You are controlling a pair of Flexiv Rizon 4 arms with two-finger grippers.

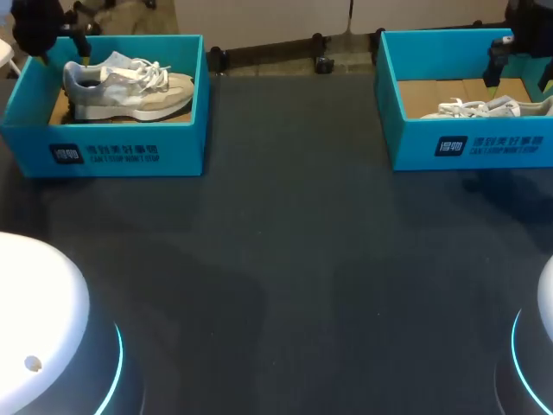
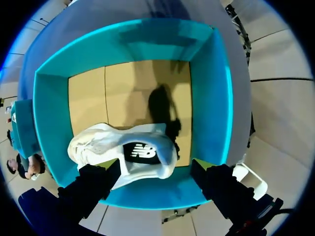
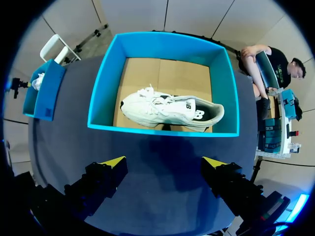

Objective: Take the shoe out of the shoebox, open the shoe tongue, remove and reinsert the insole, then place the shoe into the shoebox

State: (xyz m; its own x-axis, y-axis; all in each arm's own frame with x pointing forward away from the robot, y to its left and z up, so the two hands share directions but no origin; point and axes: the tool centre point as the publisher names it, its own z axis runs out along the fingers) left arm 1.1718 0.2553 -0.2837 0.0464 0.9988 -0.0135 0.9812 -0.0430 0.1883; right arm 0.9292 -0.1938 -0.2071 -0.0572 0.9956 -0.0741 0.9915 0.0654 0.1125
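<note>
Two matching shoes are sitting in two teal boxes at the far corners of the dark worktop [image 1: 294, 242]. The left shoe [image 1: 130, 86] is standing on its sole inside the left shoebox [image 1: 130, 151], toe pointing toward the middle of the worktop. It is showing cream and grey panels, white laces and a thick pale sole. From the left wrist, it is lying close along the box wall nearest the left hand [image 2: 156, 167], with a dark lining showing through its opening. The right shoe [image 1: 484, 108] is resting on the brown floor of the right shoebox [image 1: 484, 143], against the front wall, laces up. The left arm [image 1: 39, 26] is hanging over the far left corner of its box, looking straight down into it. Its fingers are spread wide, one yellow tip sitting just beside the shoe's heel end and the other well clear of it. The right arm [image 1: 527, 26] is coming in above the right box. The right hand [image 3: 165, 164] is also spread, gripping nothing, with the shoe lying ahead of it.
</note>
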